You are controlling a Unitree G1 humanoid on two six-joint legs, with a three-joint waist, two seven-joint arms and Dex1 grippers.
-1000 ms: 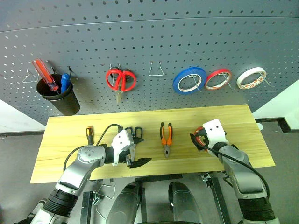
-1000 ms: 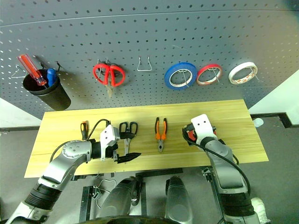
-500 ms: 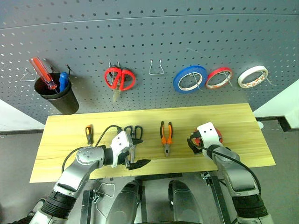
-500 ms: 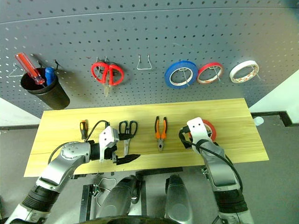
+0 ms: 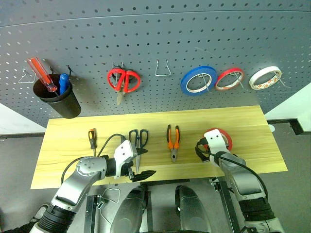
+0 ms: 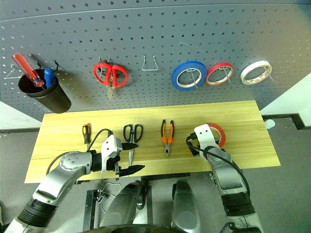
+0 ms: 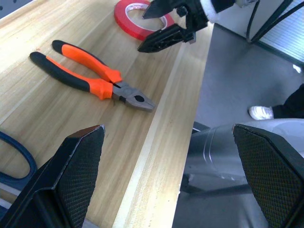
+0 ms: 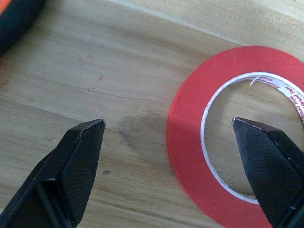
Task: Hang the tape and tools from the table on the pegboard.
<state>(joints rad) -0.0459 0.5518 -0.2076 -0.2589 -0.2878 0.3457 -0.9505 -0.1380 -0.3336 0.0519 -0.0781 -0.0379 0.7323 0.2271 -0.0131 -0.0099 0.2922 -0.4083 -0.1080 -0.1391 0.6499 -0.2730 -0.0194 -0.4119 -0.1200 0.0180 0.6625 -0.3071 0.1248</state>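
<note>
Tape (image 8: 190,142): flat on table (image 5: 68,141), right end, not hung.
Right gripper (image 8: 175,166): jaws wide, straddling tape's edge, holding nothing.
Left gripper (image 5: 141,174): wide open, empty, near scissors (image 5: 138,145).
Pliers (image 7: 95,78): mid-table.

I am reaching both arms out over the table (image 5: 68,145), elbows bent. My left gripper (image 5: 142,174) is hanging at the table's near edge, pointing sideways toward my right arm, its two black fingers spread wide and holding nothing. My right gripper (image 8: 173,164) is tilting downward just above the table's right half, fingers parted wide, one black fingertip (image 8: 78,156) showing over bare wood, nothing gripped between them.
</note>
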